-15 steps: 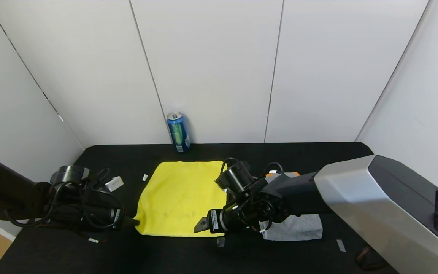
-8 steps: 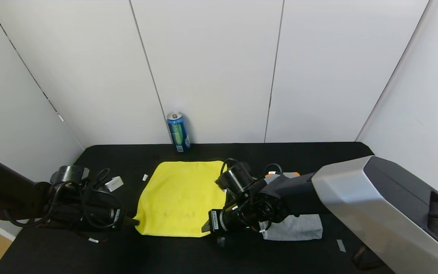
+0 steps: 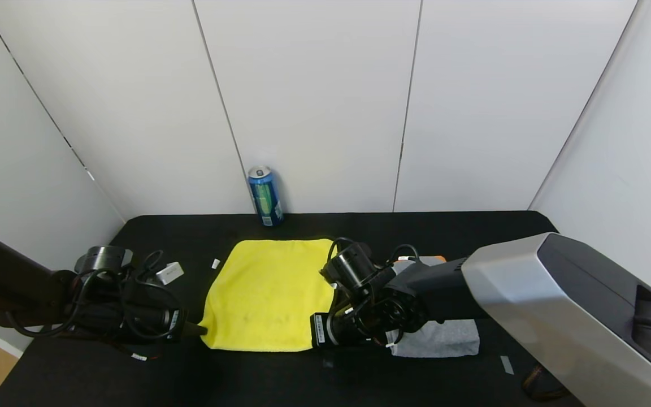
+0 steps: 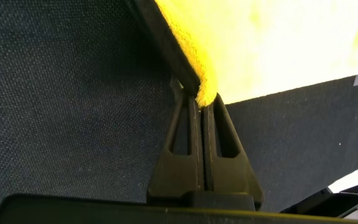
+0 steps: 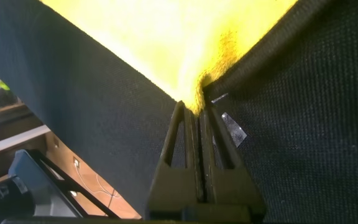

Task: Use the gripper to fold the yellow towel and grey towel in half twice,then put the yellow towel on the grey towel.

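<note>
White wall panels box in a black-clothed counter [image 3: 280, 379], nothing fancy. The yellow towel [image 3: 269, 294] lies flat and spread open around the middle of the counter, slightly toward 9 o'clock. The left gripper [image 3: 200, 330] sits at the towel's 7 o'clock corner, fingers [image 4: 219, 134] pressed together and pinching that corner; the wrist view shows yellow fabric bunched right at the tips. The right gripper [image 3: 309, 333] is down at the 5 o'clock corner doing the same thing, its fingers [image 5: 218, 146] closed on a little tuft of the yellow cloth, low against the counter.

The grey towel [image 3: 441, 338] lies toward 3 o'clock from the yellow one, mostly hidden behind the right arm, with a bit of orange peeking out at its far end. A blue can [image 3: 265, 196] stands upright at 12 o'clock against the wall, well apart from both towels. A few small bits of tape [image 3: 506, 364] dot the counter.
</note>
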Robot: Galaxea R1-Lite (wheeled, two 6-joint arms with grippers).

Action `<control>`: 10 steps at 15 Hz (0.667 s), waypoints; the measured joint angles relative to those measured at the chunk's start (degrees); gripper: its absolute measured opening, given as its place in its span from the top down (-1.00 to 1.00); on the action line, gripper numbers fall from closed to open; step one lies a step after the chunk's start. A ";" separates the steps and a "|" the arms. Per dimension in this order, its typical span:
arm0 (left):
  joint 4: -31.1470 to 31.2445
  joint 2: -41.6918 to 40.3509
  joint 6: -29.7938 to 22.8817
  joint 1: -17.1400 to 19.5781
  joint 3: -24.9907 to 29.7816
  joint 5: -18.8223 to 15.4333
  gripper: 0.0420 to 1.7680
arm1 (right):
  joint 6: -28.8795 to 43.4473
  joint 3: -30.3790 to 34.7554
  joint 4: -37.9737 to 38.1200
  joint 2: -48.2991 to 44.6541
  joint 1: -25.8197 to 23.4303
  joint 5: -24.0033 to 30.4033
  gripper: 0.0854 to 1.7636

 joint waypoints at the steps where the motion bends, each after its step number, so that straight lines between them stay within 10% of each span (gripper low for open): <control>1: 0.02 0.00 0.01 -0.02 0.00 0.00 0.92 | 0.02 0.09 0.02 -0.02 0.00 0.00 0.94; 10: -0.35 -4.52 0.41 0.39 3.12 0.00 0.92 | 0.00 2.89 0.13 -2.95 -0.22 0.00 0.94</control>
